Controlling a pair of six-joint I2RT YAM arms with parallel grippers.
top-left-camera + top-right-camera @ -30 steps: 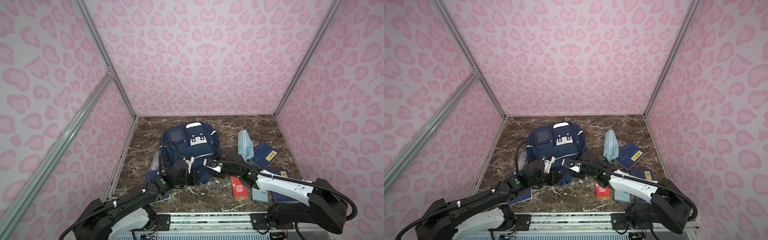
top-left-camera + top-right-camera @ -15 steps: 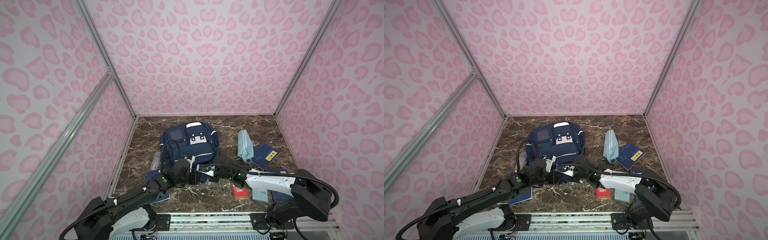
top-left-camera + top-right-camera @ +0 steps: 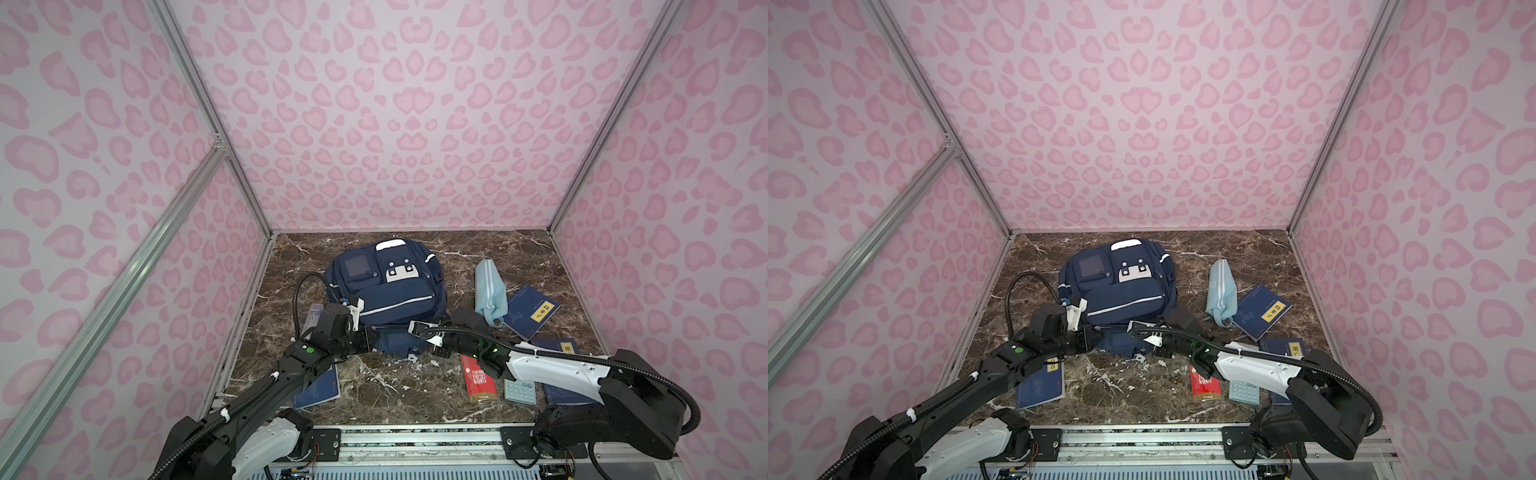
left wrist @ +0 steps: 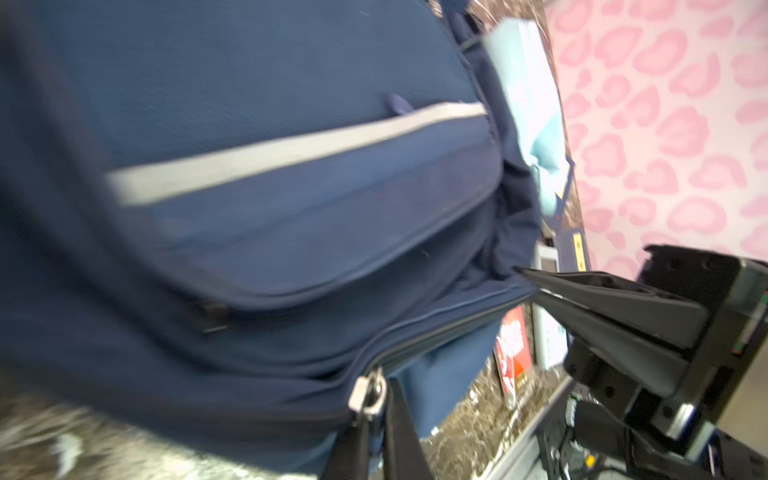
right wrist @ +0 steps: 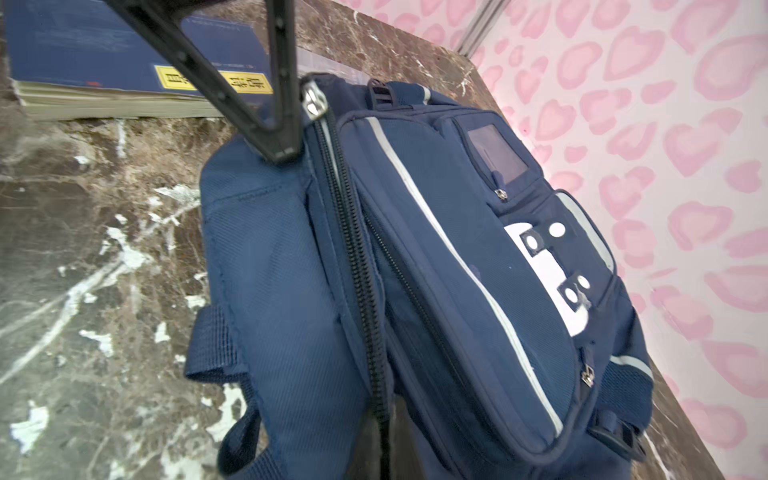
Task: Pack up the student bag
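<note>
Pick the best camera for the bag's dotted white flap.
Right wrist view: the white flap of the student bag is close and sharp. In both top views it is small; the left wrist view misses it.

Light-blue pouch (image 3: 489,293) touching a navy book (image 3: 524,316), red booklet (image 3: 478,380) beside calculator (image 3: 519,390), marble table (image 3: 395,395)

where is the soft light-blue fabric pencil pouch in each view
In a top view: the soft light-blue fabric pencil pouch lies right of the navy fabric backpack.
In a top view: same place.
Left wrist: pale blue, beyond the backpack's side.
Right wrist: not in it.
Shared landmark: the backpack.
</note>
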